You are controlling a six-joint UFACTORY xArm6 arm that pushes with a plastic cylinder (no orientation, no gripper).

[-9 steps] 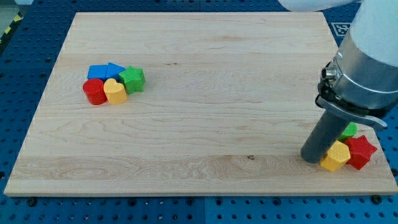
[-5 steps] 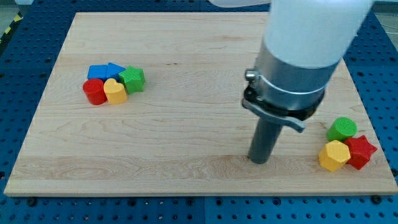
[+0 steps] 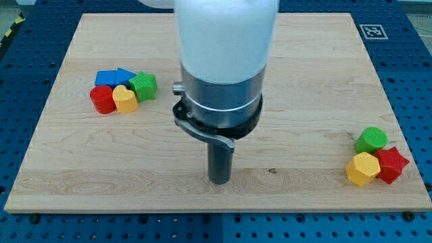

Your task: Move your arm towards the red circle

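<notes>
The red circle (image 3: 102,99) lies at the view's left in a tight cluster with a yellow block (image 3: 125,98), a green block (image 3: 144,86) and two blue blocks (image 3: 108,77) (image 3: 125,75) behind. My tip (image 3: 219,180) rests on the board near the bottom middle, well to the right of and below the red circle, touching no block.
A second cluster sits at the view's bottom right: a green circle (image 3: 371,140), a yellow hexagon (image 3: 362,168) and a red star (image 3: 392,165). The wooden board (image 3: 297,81) lies on a blue perforated table. The arm's wide white and grey body hides part of the board's middle.
My tip has slid left across the board, from beside the bottom right cluster to the bottom middle. No block has moved.
</notes>
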